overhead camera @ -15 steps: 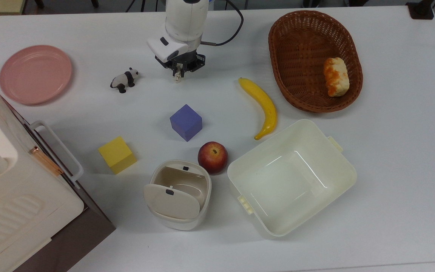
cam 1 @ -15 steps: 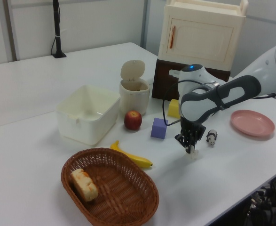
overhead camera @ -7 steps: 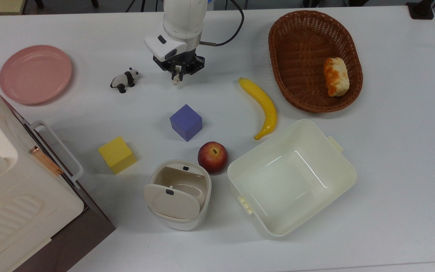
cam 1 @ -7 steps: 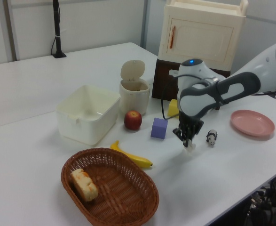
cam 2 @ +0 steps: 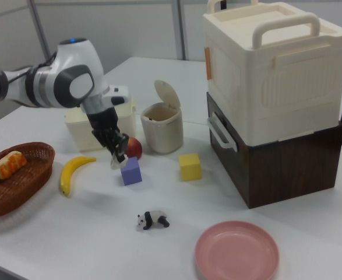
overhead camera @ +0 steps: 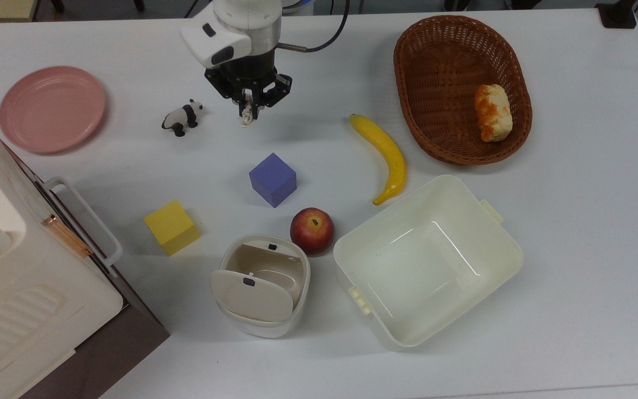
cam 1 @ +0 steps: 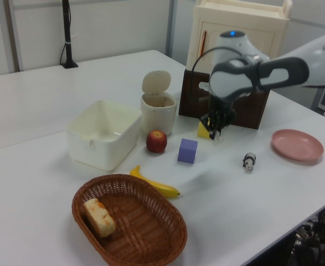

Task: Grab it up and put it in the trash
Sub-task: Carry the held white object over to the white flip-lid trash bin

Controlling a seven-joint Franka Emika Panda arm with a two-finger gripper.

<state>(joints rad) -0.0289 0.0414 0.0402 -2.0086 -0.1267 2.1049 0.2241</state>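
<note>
My gripper (overhead camera: 247, 110) hangs in the air above the table, shut on the small crumpled off-white paper ball (overhead camera: 247, 118), which sticks out below the fingertips. In the left view the gripper (cam 1: 215, 131) hangs above the cubes, and in the right view the paper ball (cam 2: 117, 161) hangs just over the purple cube. The cream-beige trash bin (overhead camera: 261, 328) stands near the top view's lower middle with its oval lid (overhead camera: 251, 296) flipped up and its mouth open. The bin (cam 1: 158, 111) is apart from the gripper, beyond the cubes and the apple.
A purple cube (overhead camera: 273, 179), a yellow cube (overhead camera: 171, 226) and an apple (overhead camera: 312, 230) lie between gripper and bin. A panda figurine (overhead camera: 182, 117) stands beside the gripper. Banana (overhead camera: 385, 155), square cream tub (overhead camera: 510, 244), wicker basket (overhead camera: 407, 111), pink plate (overhead camera: 51, 108) and a cabinet stack (overhead camera: 20, 299) surround them.
The gripper has lifted off the table with the paper ball in it. It has shifted a little toward the top view's left and toward the cubes in the left view.
</note>
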